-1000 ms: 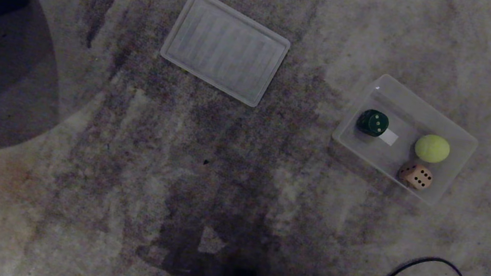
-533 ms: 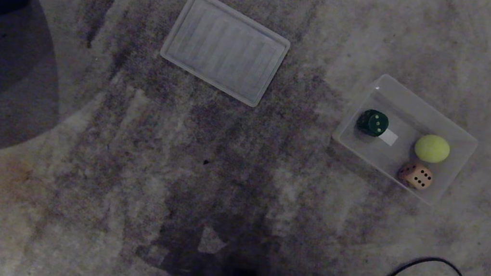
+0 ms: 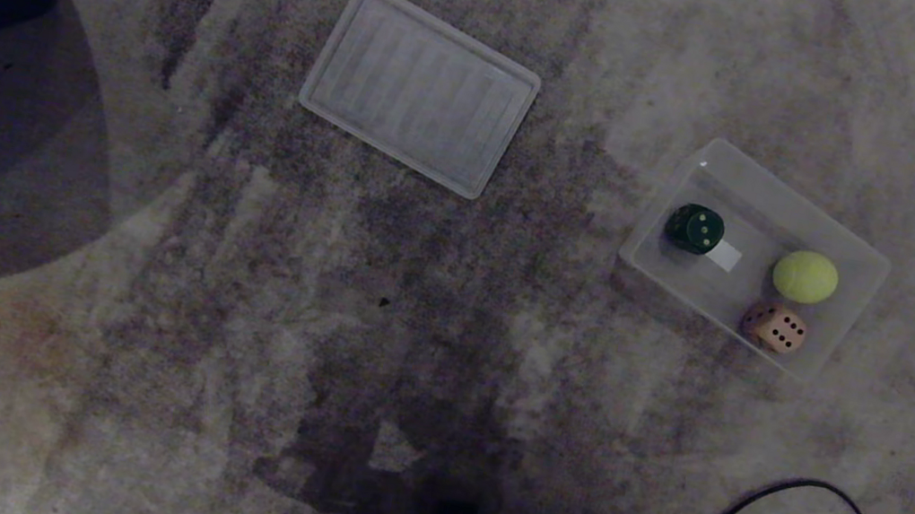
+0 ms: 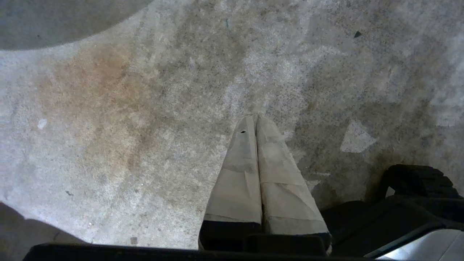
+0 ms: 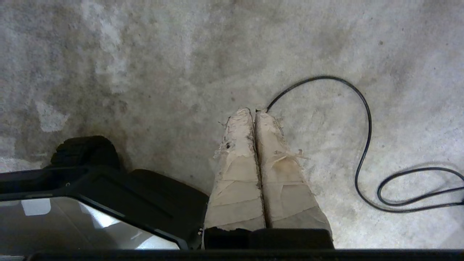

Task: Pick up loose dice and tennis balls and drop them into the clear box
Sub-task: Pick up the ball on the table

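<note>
From the head view, the transparent rectangular plastic clear box (image 3: 862,249) sits on the stained grey carpet floor (image 3: 233,305) to the right, its long axis slanting from upper left to lower right. Inside lie a dark green die (image 3: 694,228), a fuzzy yellow-green tennis ball (image 3: 805,276) and a tan die (image 3: 773,328). A flat ribbed clear panel (image 3: 420,89) lies well apart to the left; a black cable (image 3: 795,484) loops at lower right. No arm shows here.

The left wrist view alone shows the left pincer (image 4: 256,119), clenched, empty, above bare carpet.

The right wrist view shows the right pincer (image 5: 253,111), clenched, empty, near the cable.

Nothing has shifted since a second ago.
</note>
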`<state>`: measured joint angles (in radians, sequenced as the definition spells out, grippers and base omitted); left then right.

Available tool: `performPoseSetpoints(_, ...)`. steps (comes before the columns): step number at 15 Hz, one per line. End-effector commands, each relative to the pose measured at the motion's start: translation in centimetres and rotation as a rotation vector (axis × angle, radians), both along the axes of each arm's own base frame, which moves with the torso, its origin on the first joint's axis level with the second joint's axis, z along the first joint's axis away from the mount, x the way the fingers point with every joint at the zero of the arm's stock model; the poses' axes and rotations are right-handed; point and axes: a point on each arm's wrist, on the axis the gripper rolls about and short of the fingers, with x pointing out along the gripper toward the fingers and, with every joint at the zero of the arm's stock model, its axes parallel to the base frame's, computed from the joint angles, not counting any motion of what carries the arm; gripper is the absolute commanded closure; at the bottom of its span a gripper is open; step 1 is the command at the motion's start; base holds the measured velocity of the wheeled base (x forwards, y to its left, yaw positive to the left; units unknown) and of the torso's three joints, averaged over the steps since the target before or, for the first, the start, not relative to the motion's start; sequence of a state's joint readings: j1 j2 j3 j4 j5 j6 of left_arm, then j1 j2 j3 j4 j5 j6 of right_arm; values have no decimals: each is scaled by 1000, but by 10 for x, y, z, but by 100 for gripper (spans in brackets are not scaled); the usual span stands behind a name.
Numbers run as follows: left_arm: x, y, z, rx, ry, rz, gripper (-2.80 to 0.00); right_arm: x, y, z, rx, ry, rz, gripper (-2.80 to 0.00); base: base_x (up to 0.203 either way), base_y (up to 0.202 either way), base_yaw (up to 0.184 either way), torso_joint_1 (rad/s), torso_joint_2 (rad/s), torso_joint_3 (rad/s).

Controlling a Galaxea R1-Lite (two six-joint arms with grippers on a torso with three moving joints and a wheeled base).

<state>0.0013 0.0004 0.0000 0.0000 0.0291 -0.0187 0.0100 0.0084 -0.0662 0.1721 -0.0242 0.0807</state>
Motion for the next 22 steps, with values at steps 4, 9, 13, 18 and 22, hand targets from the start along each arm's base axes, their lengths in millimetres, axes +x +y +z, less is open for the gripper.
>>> performPoseSetpoints(4,0,0,0,0,3,2,0,-1,0,0,1,-7,0,0,0,0,0,0,0,0)
performPoseSetpoints(9,0,0,0,-12,2,9,0,0,0,0,1,-10,-1,0,0,0,0,0,0,0)
performPoseSetpoints(13,0,0,0,-18,2,14,0,0,0,0,-1,-12,-1,0,0,0,0,2,1,9)
performPoseSetpoints(18,0,0,0,-20,2,16,0,0,0,0,-1,-12,-3,0,0,0,0,4,2,169)
performPoseSetpoints(22,0,0,0,-21,2,16,0,0,0,0,-3,-12,-2,0,0,0,0,2,-1,200)
